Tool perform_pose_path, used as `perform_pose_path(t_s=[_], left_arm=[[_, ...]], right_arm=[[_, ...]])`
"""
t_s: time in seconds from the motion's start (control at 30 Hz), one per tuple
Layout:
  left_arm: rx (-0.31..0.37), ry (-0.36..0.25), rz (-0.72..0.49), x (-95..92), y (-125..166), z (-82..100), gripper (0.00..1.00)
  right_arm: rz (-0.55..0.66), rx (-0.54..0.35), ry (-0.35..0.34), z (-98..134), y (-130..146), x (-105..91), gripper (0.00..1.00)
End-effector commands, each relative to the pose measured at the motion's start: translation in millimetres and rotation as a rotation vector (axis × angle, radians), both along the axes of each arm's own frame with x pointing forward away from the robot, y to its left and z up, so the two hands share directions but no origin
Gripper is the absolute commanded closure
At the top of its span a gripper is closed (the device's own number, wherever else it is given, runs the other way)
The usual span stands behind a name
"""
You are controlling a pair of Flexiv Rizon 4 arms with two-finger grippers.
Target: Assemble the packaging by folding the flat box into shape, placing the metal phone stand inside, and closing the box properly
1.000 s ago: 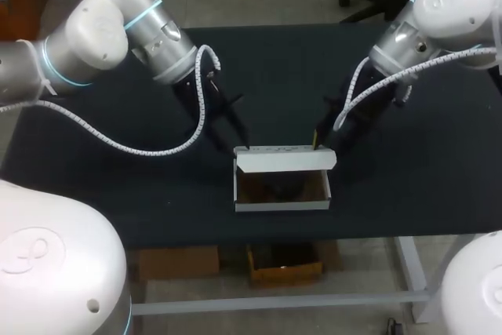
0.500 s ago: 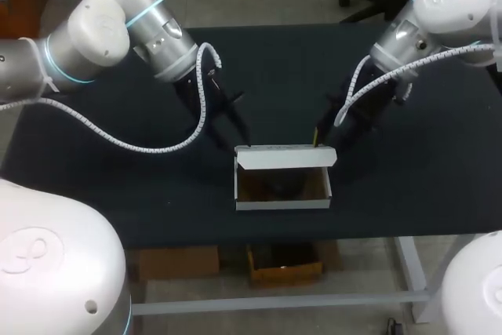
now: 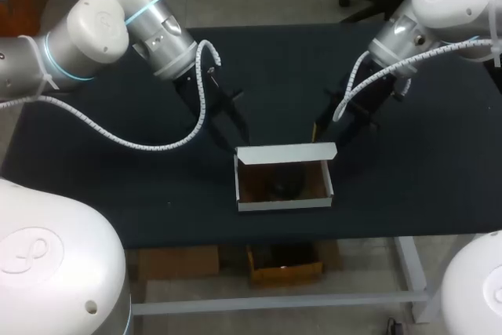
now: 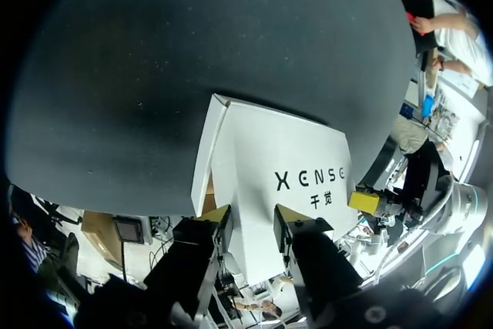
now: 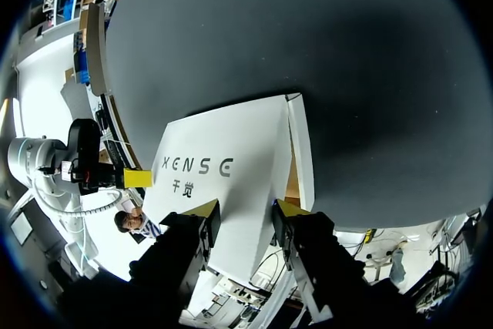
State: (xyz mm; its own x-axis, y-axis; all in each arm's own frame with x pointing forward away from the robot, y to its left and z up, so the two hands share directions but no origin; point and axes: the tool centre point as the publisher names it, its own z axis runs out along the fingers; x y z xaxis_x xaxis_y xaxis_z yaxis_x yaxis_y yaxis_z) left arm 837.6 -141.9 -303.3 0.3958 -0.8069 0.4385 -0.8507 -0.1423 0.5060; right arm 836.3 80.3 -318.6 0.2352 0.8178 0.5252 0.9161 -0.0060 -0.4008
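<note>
A white cardboard box [image 3: 284,204] stands open near the table's front middle, its lid flap [image 3: 286,153] raised along the far edge. A dark object [image 3: 281,187], seemingly the phone stand, lies inside. My left gripper [image 3: 239,145] is behind the lid's left corner and my right gripper [image 3: 318,137] behind its right corner. In the left wrist view the printed lid [image 4: 285,182] lies just ahead of the open gripper [image 4: 252,217], with nothing clamped. The right wrist view shows the lid [image 5: 223,159] likewise ahead of the open gripper [image 5: 245,209].
The black table top [image 3: 118,186] stretches bare to the left and right of the box and behind both arms. Its front edge [image 3: 282,237] runs close below the box. Each arm's white cable hangs in a loop beside its wrist.
The lid flap has tilted back, so more of the box's inside shows. Both grippers have shifted slightly toward the far side; their openings look the same.
</note>
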Motion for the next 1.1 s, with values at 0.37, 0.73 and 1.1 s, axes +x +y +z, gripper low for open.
perform_pose_path(t_s=[0.37, 0.73, 1.1], left_arm=[[-0.01, 0.006, 0.002, 7.7, -3.3, 1.8, 0.64], [-0.019, -0.004, 0.016, 9.1, -9.5, -0.4, 0.64], [-0.018, -0.013, 0.015, 4.1, -15.0, -6.9, 0.63]], right_arm=[[0.004, -0.004, 0.009, 0.9, 8.5, 2.3, 0.57], [0.01, -0.004, 0.011, -1.1, 14.3, 2.3, 0.57], [0.01, 0.001, 0.015, -5.9, 12.7, 0.3, 0.57]])
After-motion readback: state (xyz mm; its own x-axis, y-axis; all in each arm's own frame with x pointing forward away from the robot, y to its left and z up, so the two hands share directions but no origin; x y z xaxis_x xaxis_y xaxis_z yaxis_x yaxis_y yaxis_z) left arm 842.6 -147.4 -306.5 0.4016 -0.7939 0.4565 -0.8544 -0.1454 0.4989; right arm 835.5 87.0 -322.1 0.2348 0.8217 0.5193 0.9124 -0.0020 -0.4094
